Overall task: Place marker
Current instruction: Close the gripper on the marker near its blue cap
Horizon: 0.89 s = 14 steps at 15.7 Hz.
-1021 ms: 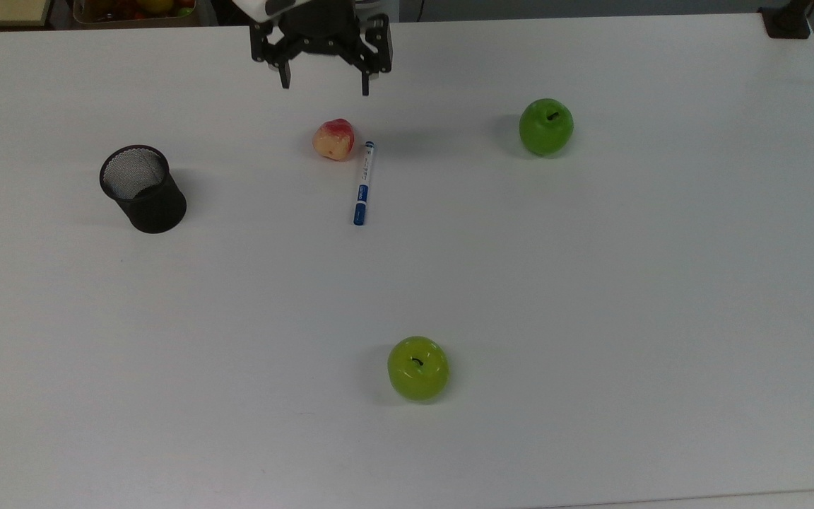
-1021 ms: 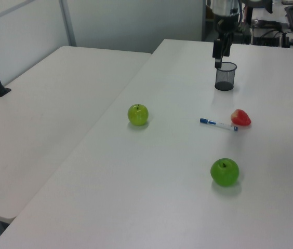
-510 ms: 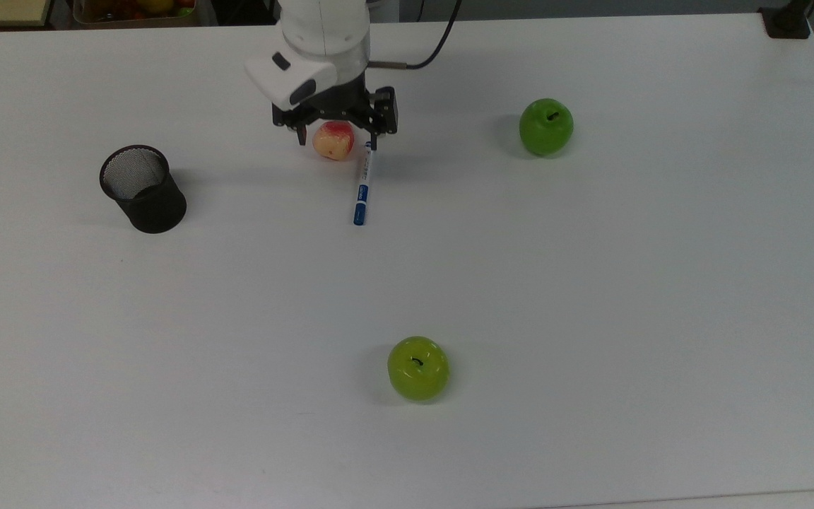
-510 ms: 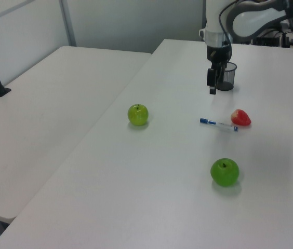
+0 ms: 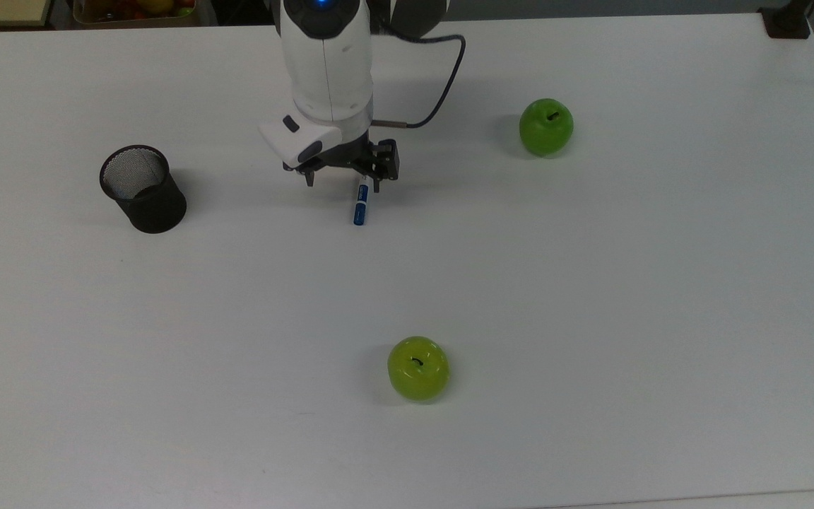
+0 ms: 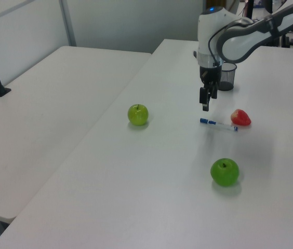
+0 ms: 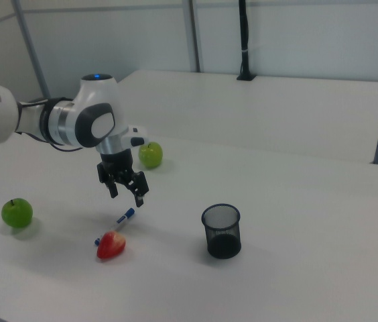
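Claw [image 7: 127, 191] above the marker [image 7: 123, 218], fingers spread apart and holding nothing, marker flat on the white surface [image 5: 591, 283], beside a red fruit [image 7: 111, 245]

Green apples [image 5: 546, 126], black mesh cup [image 5: 143, 188], white table [image 5: 591, 283]

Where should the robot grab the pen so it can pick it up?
Probably the white middle of the marker, coming straight down. It lies flat on the table, so the sides of its thin barrel are free to pinch. Stay clear of the end by the red fruit. The open gripper hangs above it.
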{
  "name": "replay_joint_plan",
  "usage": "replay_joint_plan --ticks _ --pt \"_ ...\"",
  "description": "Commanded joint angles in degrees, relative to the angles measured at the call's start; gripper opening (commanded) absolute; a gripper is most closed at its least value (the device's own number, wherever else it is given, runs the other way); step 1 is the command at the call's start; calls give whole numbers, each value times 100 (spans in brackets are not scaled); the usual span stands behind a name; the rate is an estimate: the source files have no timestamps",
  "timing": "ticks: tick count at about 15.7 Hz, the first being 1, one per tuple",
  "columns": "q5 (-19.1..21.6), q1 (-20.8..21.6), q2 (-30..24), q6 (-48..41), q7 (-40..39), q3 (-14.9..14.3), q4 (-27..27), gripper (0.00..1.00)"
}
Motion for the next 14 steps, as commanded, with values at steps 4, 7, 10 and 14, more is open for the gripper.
replay_joint_plan --ticks 4,7,10,14 --pt "-124 150 370 481 248 8 -74 97" --pt "-202 168 467 499 248 16 -74 89" --pt "-264 185 511 578 248 16 -74 75" --pt "-264 185 511 596 248 16 -74 50"
